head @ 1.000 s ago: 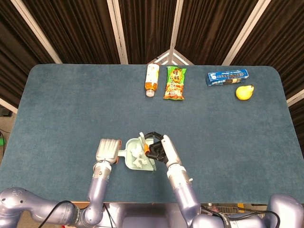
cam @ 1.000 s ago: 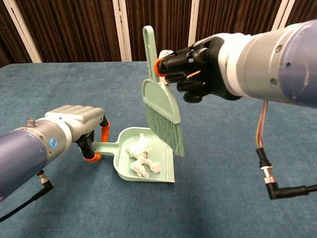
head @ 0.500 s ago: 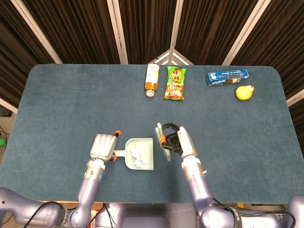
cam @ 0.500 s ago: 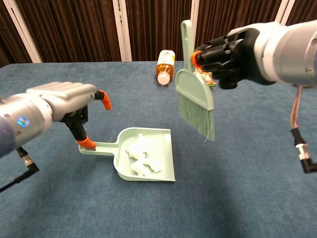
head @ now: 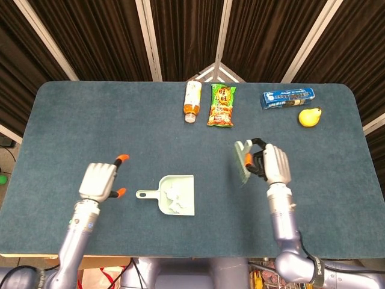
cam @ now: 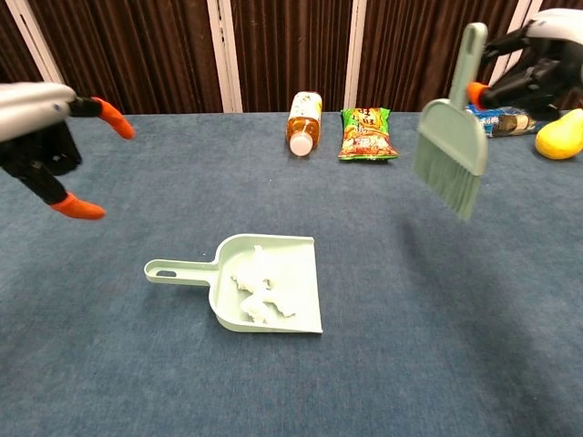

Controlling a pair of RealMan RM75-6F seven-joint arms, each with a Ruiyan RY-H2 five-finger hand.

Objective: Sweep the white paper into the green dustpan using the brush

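Paper lies in dustpan. Right hand grips brush aloft; left hand spread, empty. Judgement: lower brush flat, clear of pan.

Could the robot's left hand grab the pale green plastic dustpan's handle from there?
Probably yes: the left hand is open and holds nothing, and only bare table lies between it and the pale green plastic dustpan.
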